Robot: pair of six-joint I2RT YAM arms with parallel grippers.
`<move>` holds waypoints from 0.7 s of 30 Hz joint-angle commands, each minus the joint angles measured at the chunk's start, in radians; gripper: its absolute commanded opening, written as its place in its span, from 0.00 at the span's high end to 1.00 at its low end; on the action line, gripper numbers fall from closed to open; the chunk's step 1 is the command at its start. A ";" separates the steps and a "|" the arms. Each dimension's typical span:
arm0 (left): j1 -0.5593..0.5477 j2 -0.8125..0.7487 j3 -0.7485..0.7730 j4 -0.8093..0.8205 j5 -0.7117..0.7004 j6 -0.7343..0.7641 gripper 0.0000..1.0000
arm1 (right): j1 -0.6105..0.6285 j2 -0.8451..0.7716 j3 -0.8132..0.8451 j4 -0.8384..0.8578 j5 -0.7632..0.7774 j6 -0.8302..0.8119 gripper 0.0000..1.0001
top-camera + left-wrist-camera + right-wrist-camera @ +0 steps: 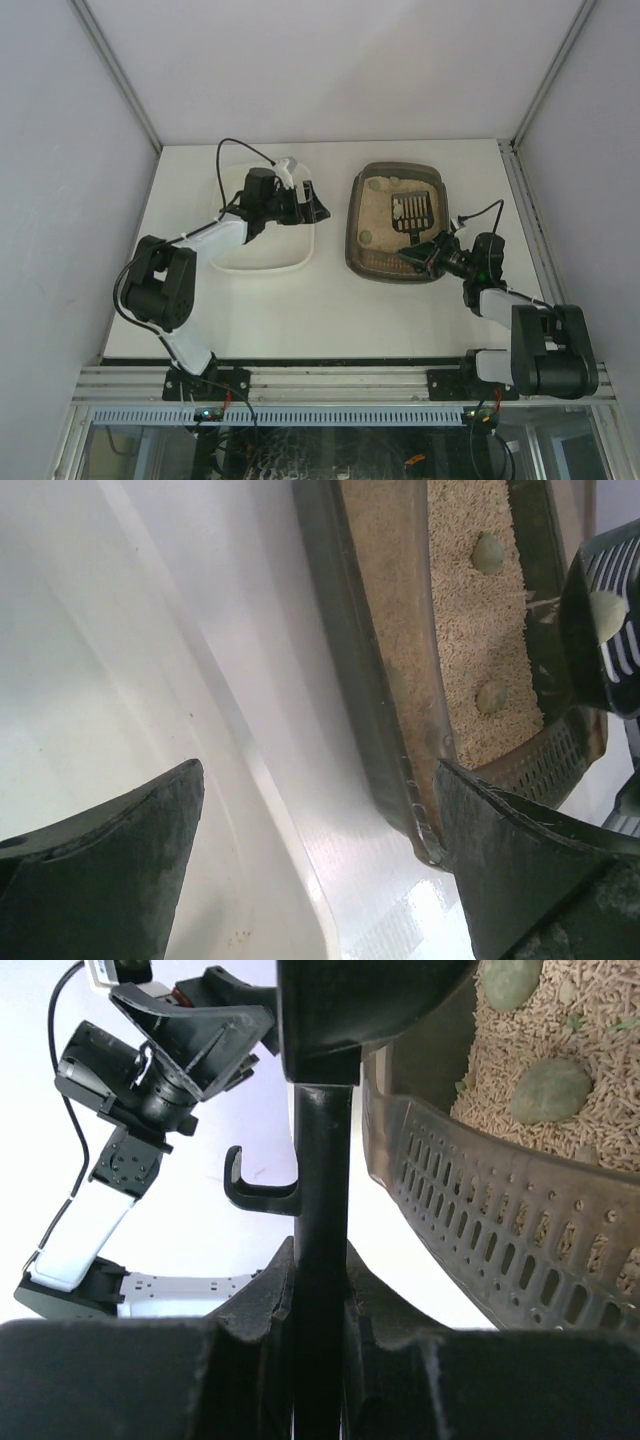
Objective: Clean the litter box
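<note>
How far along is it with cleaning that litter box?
Early on. Done: nothing visible in the white tub yet. In hand: the right end effector grips the scoop over the litter box, one lump on it. Remaining: at least two greenish lumps sit in the litter.

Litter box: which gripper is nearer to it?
Right. The right gripper sits at the near rim of the litter box, shut on the handle of the scoop. The left gripper is open over the tub, beside the box's left side.

Right wrist view crops the scoop (321, 1190) and litter box (480, 1200).
</note>
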 commanded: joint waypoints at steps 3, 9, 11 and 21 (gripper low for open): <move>0.011 -0.046 -0.024 -0.021 0.019 0.055 0.00 | -0.022 -0.021 -0.028 0.233 -0.052 0.076 1.00; 0.012 -0.050 -0.020 -0.036 0.020 0.069 0.00 | -0.002 -0.053 0.033 0.033 -0.069 -0.037 1.00; 0.014 -0.053 -0.021 -0.038 0.020 0.070 0.00 | -0.069 -0.036 -0.009 0.110 -0.066 0.015 1.00; 0.015 -0.062 -0.019 -0.046 0.023 0.077 0.00 | 0.005 0.204 -0.067 0.617 -0.079 0.285 1.00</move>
